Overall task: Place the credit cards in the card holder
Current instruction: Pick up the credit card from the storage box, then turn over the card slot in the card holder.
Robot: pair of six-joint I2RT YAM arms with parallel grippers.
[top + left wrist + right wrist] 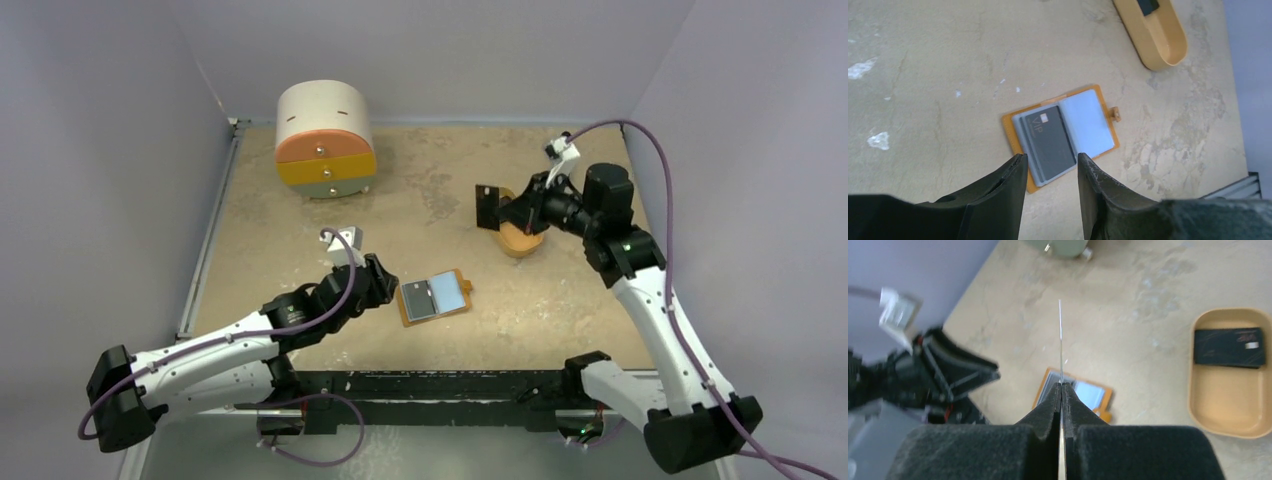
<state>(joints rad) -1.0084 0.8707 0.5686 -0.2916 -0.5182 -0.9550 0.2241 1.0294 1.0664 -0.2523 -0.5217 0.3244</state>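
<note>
On beige desk (560,310), open orange-tan fold-over card holder (1091,125), black VIP credit card (1048,142) in grey-blue pocket, left pincer (1050,160) released, right pincer (1061,388) clamping thin black card (487,207).

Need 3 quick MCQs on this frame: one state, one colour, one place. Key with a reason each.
1. The right gripper is:
A open
B shut on a card
C shut, empty

2. The tray is:
A blue
B white
C tan

3. The VIP card lies:
A in the tray
B in the wallet
C in the right gripper

Key:
1 B: the right wrist view shows a card edge-on, pinched between the closed jaws.
2 C: both wrist views show it tan.
3 B: the left wrist view shows it in the left half of the open wallet.
</note>
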